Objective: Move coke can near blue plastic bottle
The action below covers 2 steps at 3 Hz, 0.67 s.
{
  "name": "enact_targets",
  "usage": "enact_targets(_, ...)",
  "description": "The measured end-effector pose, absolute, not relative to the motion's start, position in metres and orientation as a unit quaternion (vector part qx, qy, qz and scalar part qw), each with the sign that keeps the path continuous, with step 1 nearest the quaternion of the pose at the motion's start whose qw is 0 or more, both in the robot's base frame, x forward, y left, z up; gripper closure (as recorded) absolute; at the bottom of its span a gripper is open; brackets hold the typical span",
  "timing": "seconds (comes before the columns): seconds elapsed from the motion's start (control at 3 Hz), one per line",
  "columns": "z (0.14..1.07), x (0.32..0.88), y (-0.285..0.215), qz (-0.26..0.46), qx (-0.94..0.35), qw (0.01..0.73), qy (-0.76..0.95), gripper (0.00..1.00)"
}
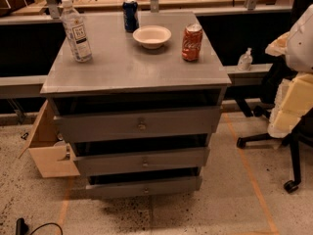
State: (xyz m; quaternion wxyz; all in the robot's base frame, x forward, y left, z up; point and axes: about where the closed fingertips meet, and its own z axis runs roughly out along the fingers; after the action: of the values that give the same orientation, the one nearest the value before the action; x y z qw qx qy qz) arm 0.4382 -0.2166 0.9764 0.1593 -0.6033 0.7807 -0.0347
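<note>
The coke can [191,42], red with white lettering and a silver top, stands upright near the right edge of the grey cabinet top [122,67]. The blue plastic bottle [76,31], clear with a white cap and white label, stands upright at the far left of the same top. The can and the bottle are far apart, with the width of the top between them. My gripper is partly in view. Its white body and cream fingers show at the right edge, to the right of the cabinet and away from the can.
A white bowl [152,36] sits just left of the coke can. A dark blue can [130,15] stands at the back middle. The cabinet's drawers [142,126] are slightly open. A small pump bottle [245,60] stands on a ledge and an office chair [293,151] on the right; an open wooden box [49,151] is low on the left.
</note>
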Motion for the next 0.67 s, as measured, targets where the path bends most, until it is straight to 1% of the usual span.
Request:
enact_targets(0.33,0.978,0.439,-0.217,-0.035,-0.602,0.163,0.781,0.0)
enact_targets(0.67,0.983,0.452,-0.221,-0.036,-0.593,0.198,0.78,0.0)
